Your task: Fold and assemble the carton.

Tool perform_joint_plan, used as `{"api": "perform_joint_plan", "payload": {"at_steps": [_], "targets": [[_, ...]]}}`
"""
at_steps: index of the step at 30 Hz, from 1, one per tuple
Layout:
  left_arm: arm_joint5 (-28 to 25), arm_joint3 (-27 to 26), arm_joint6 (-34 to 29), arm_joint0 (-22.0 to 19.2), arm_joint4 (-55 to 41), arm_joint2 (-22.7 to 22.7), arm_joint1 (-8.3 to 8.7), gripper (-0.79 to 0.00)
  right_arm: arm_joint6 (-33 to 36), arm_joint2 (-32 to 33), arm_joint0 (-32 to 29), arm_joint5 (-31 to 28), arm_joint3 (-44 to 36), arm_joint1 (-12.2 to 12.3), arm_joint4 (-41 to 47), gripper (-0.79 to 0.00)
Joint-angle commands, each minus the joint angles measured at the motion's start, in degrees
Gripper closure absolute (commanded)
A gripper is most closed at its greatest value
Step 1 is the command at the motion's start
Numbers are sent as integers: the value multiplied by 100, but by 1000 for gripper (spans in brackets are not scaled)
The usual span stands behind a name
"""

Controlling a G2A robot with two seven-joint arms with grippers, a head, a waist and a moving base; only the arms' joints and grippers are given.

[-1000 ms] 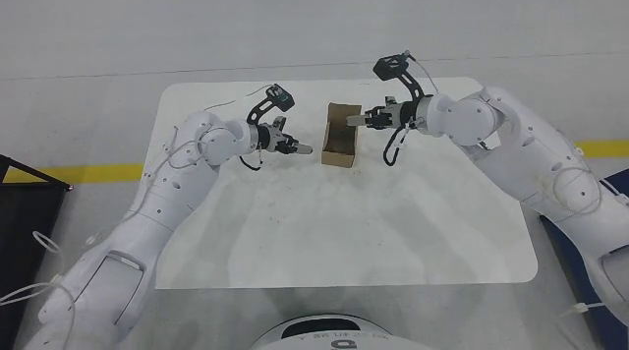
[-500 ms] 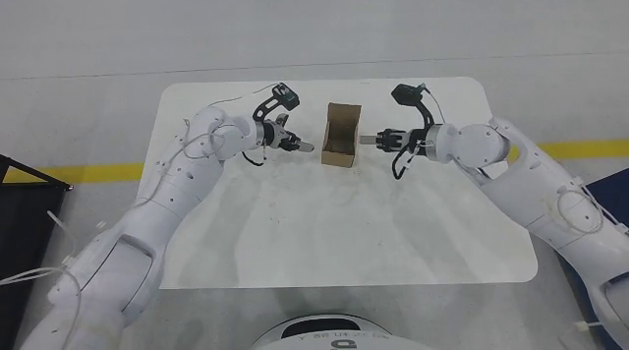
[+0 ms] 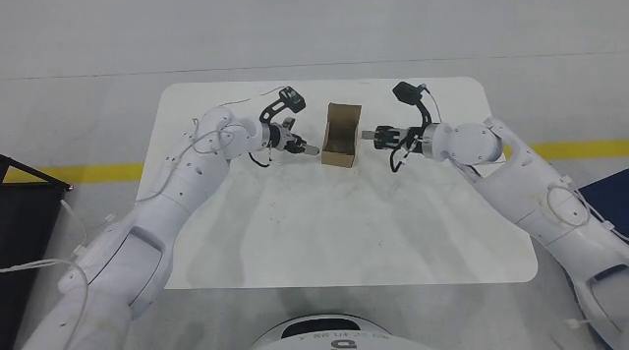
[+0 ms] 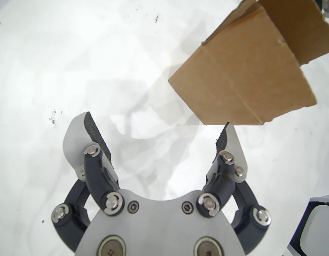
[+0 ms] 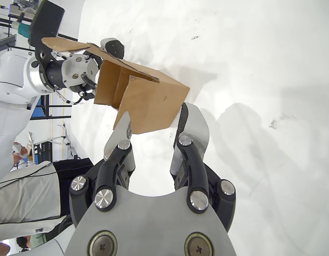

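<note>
A brown carton [image 3: 341, 136] stands upright on the white table [image 3: 295, 242], its top open and its flaps raised. My left gripper [image 3: 313, 149] is open at the carton's left side. In the left wrist view one fingertip [image 4: 225, 134] touches the lower edge of the carton [image 4: 247, 81], and nothing lies between the fingers. My right gripper [image 3: 367, 135] is half open at the carton's right side. In the right wrist view its fingertips [image 5: 184, 115] flank the near wall of the carton [image 5: 151, 91]. The left gripper [image 5: 112, 49] shows behind the carton there.
The carton sits toward the table's far edge, with wide bare tabletop in front of it. A black stand [image 3: 20, 212] is on the floor off the table's left side. A yellow floor line [image 3: 98, 171] runs under the table.
My right gripper came off the carton's upper rim, drew back, and now sits lower against its right side. My left gripper has edged closer to the carton's left side. The carton has stayed put.
</note>
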Motion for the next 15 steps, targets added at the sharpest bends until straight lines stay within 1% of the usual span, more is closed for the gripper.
{"api": "perform_joint_plan", "payload": {"at_steps": [1, 9, 12, 14, 15], "targets": [[-10, 31, 2, 6, -3, 16, -15, -785, 41, -56, 67, -48, 82, -65, 9, -372], [-60, 131, -3, -1, -40, 36, -60, -785, 284, -363, 425, -186, 567, -396, -29, -372], [-90, 172, -7, 14, -46, 40, -69, -785, 392, -462, 559, -131, 721, -505, -132, -376], [-114, 195, -19, 29, -54, 45, -76, -785, 493, -543, 642, -73, 794, -580, -203, -394], [-136, 203, -37, 37, -62, 51, -80, -785, 561, -585, 686, -38, 836, -618, -241, -431]]}}
